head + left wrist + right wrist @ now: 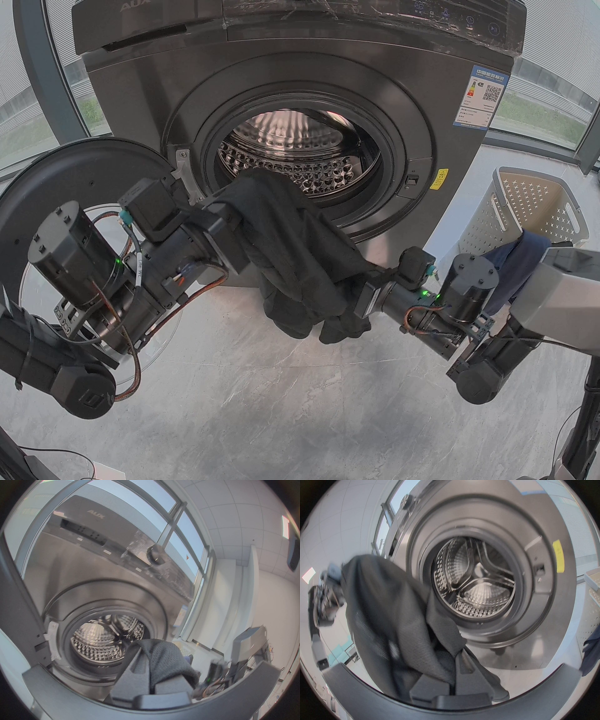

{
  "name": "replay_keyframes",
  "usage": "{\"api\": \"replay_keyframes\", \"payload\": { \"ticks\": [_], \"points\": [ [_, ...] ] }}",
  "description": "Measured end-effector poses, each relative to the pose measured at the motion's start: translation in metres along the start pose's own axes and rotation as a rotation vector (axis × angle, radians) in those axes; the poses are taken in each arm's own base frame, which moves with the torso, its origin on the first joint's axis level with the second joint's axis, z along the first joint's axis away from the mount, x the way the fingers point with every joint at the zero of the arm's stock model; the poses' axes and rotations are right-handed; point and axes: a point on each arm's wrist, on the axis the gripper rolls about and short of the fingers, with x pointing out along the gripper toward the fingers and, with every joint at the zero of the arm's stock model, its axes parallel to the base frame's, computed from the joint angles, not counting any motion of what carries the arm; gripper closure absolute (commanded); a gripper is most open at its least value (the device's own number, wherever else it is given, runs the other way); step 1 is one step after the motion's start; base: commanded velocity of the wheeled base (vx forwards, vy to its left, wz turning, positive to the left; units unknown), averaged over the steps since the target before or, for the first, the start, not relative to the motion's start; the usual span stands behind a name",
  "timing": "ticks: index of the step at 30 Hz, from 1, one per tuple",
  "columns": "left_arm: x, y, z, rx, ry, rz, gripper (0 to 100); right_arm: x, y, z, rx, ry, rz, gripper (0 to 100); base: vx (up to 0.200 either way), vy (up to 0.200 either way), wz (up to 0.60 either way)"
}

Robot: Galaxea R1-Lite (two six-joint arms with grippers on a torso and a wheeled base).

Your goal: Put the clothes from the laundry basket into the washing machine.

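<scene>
A black garment [294,250] hangs stretched between my two grippers in front of the washing machine's open drum [294,153]. My left gripper [240,215] is shut on its upper end near the drum's lower left rim; the cloth [165,662] bulges between its fingers. Lower and to the right, my right gripper [359,294] is shut on the garment's other end [403,620], whose folds hang toward the floor. The white laundry basket [531,200] stands at the right beside the machine, with a dark blue garment [515,265] draped over its near rim.
The washer's round door [75,181] stands swung open at the left, behind my left arm. Grey tiled floor [300,406] spreads below the hanging cloth. Windows run behind the machine on both sides.
</scene>
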Motion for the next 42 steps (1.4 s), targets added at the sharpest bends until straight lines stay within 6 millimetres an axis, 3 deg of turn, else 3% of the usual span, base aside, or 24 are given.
{"api": "replay_keyframes", "payload": {
  "ticks": [6,14,20,27,28,36,42],
  "points": [
    [-0.013,0.019,-0.027,0.009,0.096,0.065,100,-0.010,0.004,0.032,0.012,-0.080,-0.022,100,0.000,0.000,0.00],
    [-0.014,0.027,-0.059,0.005,0.169,0.087,100,-0.019,0.011,0.055,0.015,-0.141,-0.028,100,0.000,0.000,0.00],
    [-0.001,0.026,-0.059,0.007,0.135,0.072,100,-0.032,0.011,0.045,0.018,-0.082,-0.034,100,0.000,0.000,0.00],
    [0.017,0.015,-0.039,0.006,0.037,0.022,100,-0.043,0.011,0.009,0.025,0.066,-0.037,100,0.000,0.000,0.00],
    [0.017,0.012,-0.037,0.005,0.030,0.014,100,-0.042,0.012,0.004,0.026,0.081,-0.036,0,0.000,0.000,0.00],
    [0.017,-0.002,-0.019,-0.003,-0.022,-0.034,100,-0.031,0.018,-0.038,-0.013,0.191,-0.010,0,0.000,0.000,0.00],
    [0.011,-0.006,-0.007,-0.012,-0.044,-0.046,100,-0.022,0.011,-0.048,-0.045,0.198,0.019,0,0.000,0.000,0.00]
  ]
}}
